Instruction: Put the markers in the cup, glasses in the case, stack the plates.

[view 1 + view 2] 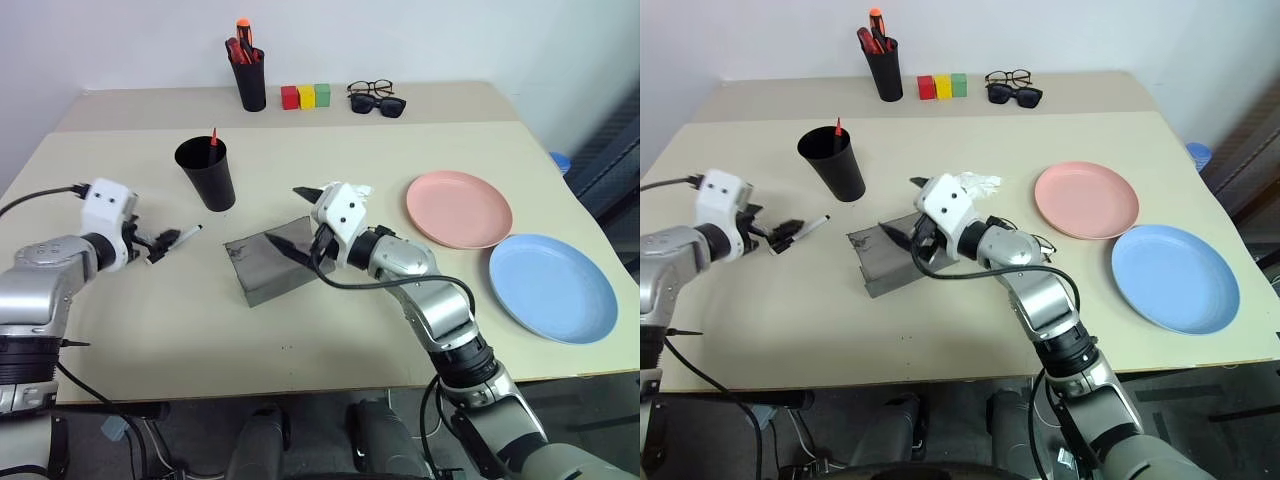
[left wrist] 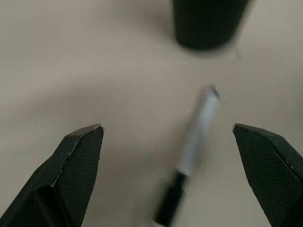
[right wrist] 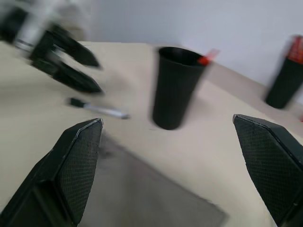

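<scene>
My left gripper (image 1: 150, 243), jaws spread and empty, hovers at the capped end of the white marker (image 1: 181, 237), which lies on the table pointing toward the black cup (image 1: 207, 173) beyond, nearer than my open right gripper (image 1: 303, 222).

Beige surface (image 1: 150, 330) bearing: black cup (image 1: 207, 173), white marker (image 1: 178, 240), grey case (image 1: 272, 262) centrally; pink plate (image 1: 458, 208) and blue plate (image 1: 552, 287) toward right edge; pen holder (image 1: 249, 80), coloured blocks (image 1: 305, 96), spectacles (image 1: 370, 88) and sunglasses (image 1: 378, 104) along far edge.
</scene>
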Robot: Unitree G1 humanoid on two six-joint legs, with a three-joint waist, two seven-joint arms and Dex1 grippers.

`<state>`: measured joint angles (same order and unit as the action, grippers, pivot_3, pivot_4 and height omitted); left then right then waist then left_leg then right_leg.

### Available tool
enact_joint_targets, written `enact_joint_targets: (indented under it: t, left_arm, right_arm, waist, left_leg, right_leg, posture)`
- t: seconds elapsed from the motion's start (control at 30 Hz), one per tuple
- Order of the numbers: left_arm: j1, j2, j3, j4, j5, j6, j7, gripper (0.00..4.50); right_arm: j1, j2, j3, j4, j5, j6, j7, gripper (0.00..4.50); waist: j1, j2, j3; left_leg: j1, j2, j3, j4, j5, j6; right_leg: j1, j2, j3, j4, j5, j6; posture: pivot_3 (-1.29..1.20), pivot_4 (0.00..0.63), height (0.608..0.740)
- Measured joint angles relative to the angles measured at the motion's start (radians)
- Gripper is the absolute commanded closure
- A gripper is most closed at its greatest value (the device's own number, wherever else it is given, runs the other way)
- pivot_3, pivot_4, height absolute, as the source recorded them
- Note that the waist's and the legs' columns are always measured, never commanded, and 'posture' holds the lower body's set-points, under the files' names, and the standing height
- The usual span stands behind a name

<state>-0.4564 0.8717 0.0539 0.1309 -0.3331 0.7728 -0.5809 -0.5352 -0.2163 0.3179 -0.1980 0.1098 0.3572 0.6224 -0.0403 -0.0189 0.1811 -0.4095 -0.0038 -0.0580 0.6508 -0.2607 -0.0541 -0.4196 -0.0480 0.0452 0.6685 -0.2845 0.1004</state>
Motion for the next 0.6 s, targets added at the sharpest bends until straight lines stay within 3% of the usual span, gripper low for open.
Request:
enact_joint_targets:
  t: [0.2,0.23,0.3,0.37,0.53,0.6]
  left_arm:
    - [-0.185,-0.053,-0.142,0.169,0.095,0.062,-0.049,0.05]
    - [-0.206,-0.060,-0.148,0.191,0.105,0.066,-0.057,0.27]
    - [-0.238,-0.078,-0.155,0.230,0.114,0.069,-0.070,0.83]
    - [-0.260,-0.096,-0.158,0.261,0.118,0.069,-0.077,1.70]
    - [-0.272,-0.103,-0.155,0.296,0.129,0.066,-0.084,4.24]
    - [-0.272,-0.106,-0.135,0.309,0.129,0.064,-0.063,4.44]
  right_arm:
    - [0.028,-0.030,0.015,-0.047,0.013,0.010,0.043,0.00]
    - [0.031,-0.030,0.016,-0.049,0.012,0.010,0.042,0.00]
    - [0.038,-0.030,0.019,-0.058,0.011,0.011,0.039,0.00]
    - [0.044,-0.029,0.023,-0.064,0.010,0.019,0.031,0.00]
    - [0.058,-0.029,0.030,-0.082,0.008,0.036,0.015,0.00]
    - [0.058,-0.029,0.030,-0.082,0.006,0.041,0.012,0.00]
  waist:
    - [-0.004,0.000,0.000]
    - [-0.004,0.000,0.000]
    - [-0.003,0.000,0.000]
    - [0.000,0.000,0.000]
    - [-0.005,0.000,-0.001]
    - [-0.006,0.000,-0.001]
  left_leg:
    - [0.000,0.000,0.000,0.000,0.000,0.000]
    - [0.000,0.000,0.000,0.000,0.000,0.000]
    - [0.001,0.000,0.000,0.000,0.000,0.000]
    - [0.001,0.000,0.000,0.001,0.000,0.000]
    - [0.003,0.001,0.000,0.001,0.000,0.000]
    - [0.003,0.001,0.000,0.000,0.000,0.000]
  right_leg:
    - [-0.001,0.001,0.000,0.001,0.000,0.000]
    - [-0.001,0.001,0.000,0.001,0.000,0.000]
    - [0.000,0.001,0.001,0.001,0.000,0.000]
    - [0.000,0.001,0.000,0.001,0.000,0.000]
    - [0.001,0.001,0.001,0.002,0.000,0.000]
    - [0.001,0.001,0.001,0.002,0.000,0.000]
  posture:
    - [0.00,0.150,0.740]
    - [0.00,0.150,0.740]
    - [0.00,0.150,0.740]
    - [0.00,0.150,0.740]
    - [0.00,0.150,0.740]
    - [0.00,0.150,0.740]
